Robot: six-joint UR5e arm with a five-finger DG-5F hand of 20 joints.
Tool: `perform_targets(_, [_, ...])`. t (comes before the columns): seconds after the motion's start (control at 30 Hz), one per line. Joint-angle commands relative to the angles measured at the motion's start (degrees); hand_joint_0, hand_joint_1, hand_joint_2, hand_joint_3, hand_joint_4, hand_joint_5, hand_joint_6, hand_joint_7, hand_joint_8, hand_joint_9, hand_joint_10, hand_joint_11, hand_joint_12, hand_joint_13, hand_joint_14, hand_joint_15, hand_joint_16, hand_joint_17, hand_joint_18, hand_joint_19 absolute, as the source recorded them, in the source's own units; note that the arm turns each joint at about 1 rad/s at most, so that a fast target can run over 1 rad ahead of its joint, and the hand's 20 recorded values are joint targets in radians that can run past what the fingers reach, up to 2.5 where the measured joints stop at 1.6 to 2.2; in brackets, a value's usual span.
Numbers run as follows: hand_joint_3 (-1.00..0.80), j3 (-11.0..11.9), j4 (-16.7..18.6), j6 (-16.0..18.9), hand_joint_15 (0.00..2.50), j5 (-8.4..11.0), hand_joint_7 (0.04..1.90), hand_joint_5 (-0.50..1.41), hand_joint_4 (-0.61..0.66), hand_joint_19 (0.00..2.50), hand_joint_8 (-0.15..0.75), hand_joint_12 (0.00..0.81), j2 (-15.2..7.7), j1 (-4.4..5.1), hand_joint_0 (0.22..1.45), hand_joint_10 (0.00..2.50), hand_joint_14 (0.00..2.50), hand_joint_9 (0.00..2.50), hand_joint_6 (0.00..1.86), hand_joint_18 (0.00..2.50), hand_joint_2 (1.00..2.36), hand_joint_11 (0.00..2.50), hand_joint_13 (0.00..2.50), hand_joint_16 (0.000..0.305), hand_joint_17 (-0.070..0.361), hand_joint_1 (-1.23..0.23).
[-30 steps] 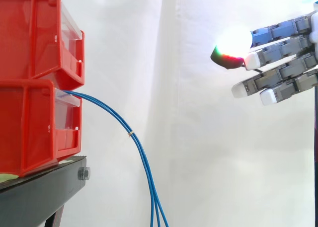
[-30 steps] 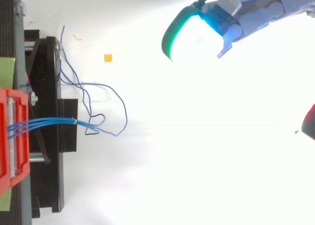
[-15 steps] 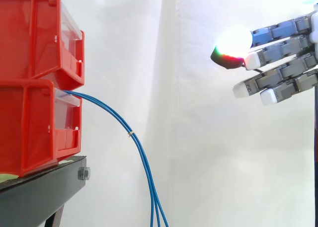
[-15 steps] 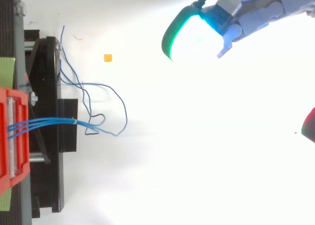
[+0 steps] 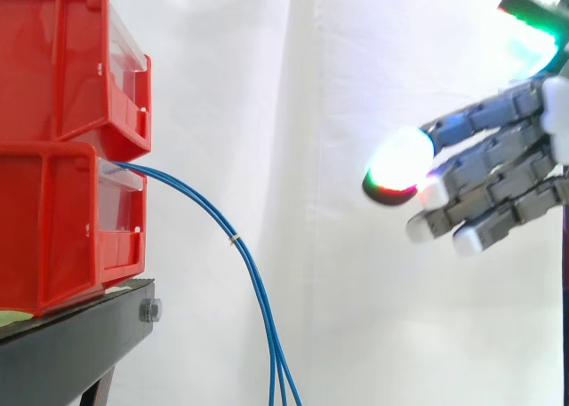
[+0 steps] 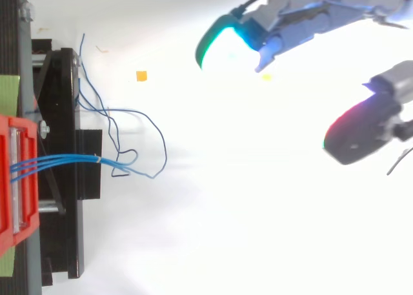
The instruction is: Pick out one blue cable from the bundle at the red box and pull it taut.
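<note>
Hovering my hand (image 5: 494, 177), fingers spread and empty, well right of the blue cables (image 5: 233, 239); picking and pulling remain.

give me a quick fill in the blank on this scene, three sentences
1. The blue cables leave the ____ of the two stacked red bins.
2. The hand is ____ and holds nothing.
3. The bins sit on a ____ stand.
Missing words: lower; open; black.
</note>
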Motion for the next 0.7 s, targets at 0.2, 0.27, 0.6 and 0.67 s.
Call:
perform_targets(0.2, [-0.5, 0.2, 7.7, -4.0, 0.09, 5.51, 0.73, -0.24, 0.09, 0.35, 0.2, 0.334, -7.4, 3.84, 0.39, 0.01, 0.0, 0.43, 0.5, 0.32, 1.0, 0.23, 0.27, 0.065, 0.147, -0.51])
perform_targets(0.27, [-0.5, 0.1, 9.1, -4.1, 0.1, 6.39, 0.73, -0.23, 0.09, 0.35, 0.199, 0.333, -7.9, 4.54, 0.39, 0.01, 0.0, 0.43, 0.5, 0.32, 1.0, 0.25, 0.27, 0.065, 0.147, -0.51])
perform_targets(0.6, [-0.5, 0.1, 11.0, -6.6, 0.1, 12.28, 0.74, -0.23, 0.1, 0.35, 0.196, 0.323, -8.0, 6.56, 0.41, 0.01, 0.0, 0.45, 0.5, 0.32, 1.0, 0.26, 0.28, 0.063, 0.142, -0.52])
perform_targets(0.67, [-0.5, 0.1, 12.3, -6.9, 0.1, 12.72, 0.74, -0.23, 0.1, 0.35, 0.196, 0.323, -9.0, 6.83, 0.41, 0.01, 0.0, 0.45, 0.5, 0.33, 1.0, 0.27, 0.28, 0.063, 0.141, -0.52])
